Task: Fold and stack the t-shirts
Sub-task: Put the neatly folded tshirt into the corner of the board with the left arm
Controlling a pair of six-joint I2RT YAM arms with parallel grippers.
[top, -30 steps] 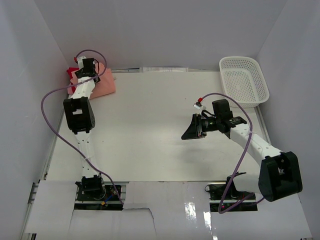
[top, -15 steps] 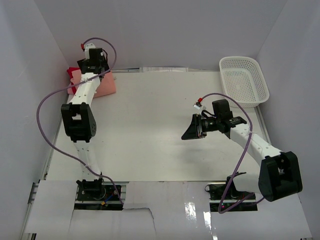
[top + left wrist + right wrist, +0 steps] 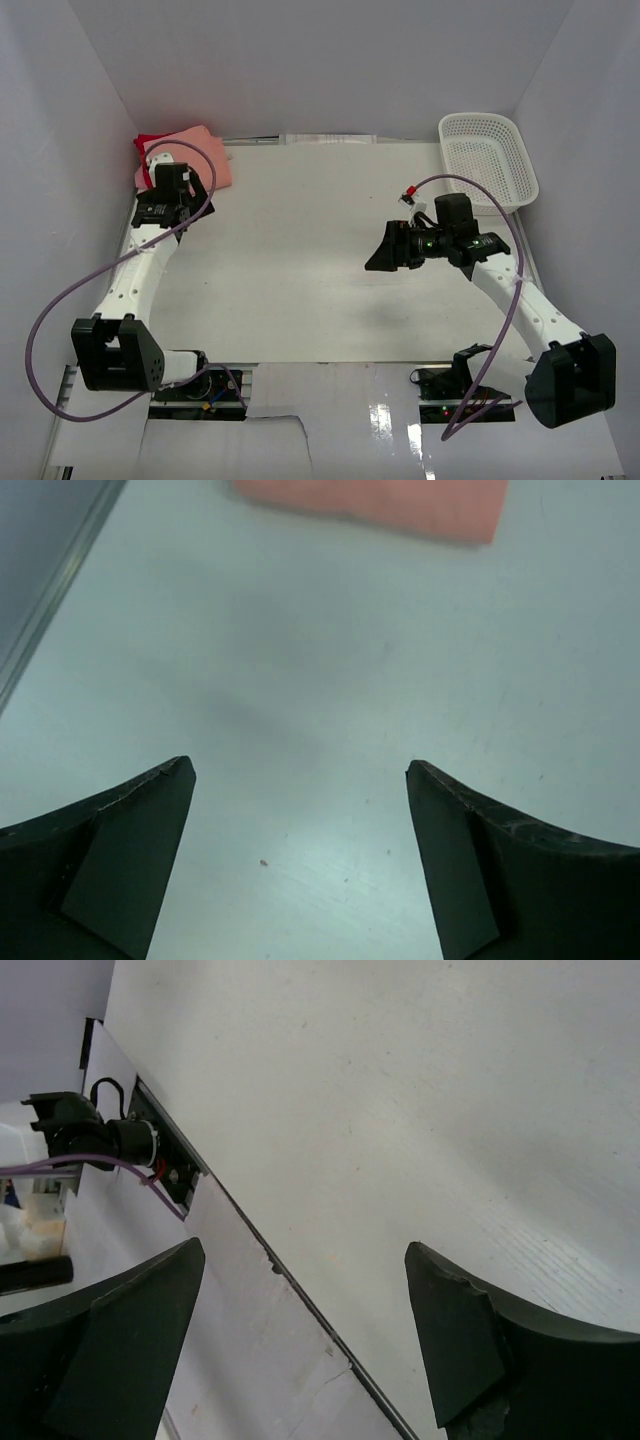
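Two shirts show from above: a folded salmon-pink t-shirt [image 3: 200,150], with a bright red t-shirt [image 3: 147,146] peeking out beside it, just beyond the left gripper [image 3: 300,770]. Its wrist view catches only the salmon edge (smooth, straight) ahead of widely spread black fingers. The right gripper [image 3: 300,1250], equally spread, hovers over the matte white table [image 3: 290,260], with a plastic lattice basket [image 3: 480,117] well behind it.

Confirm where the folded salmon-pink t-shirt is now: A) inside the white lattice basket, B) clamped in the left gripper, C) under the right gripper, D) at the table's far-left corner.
D: the salmon-pink t-shirt lies at the table's far-left corner, with a red t-shirt showing at its left edge. The left gripper is open above bare table just short of it.
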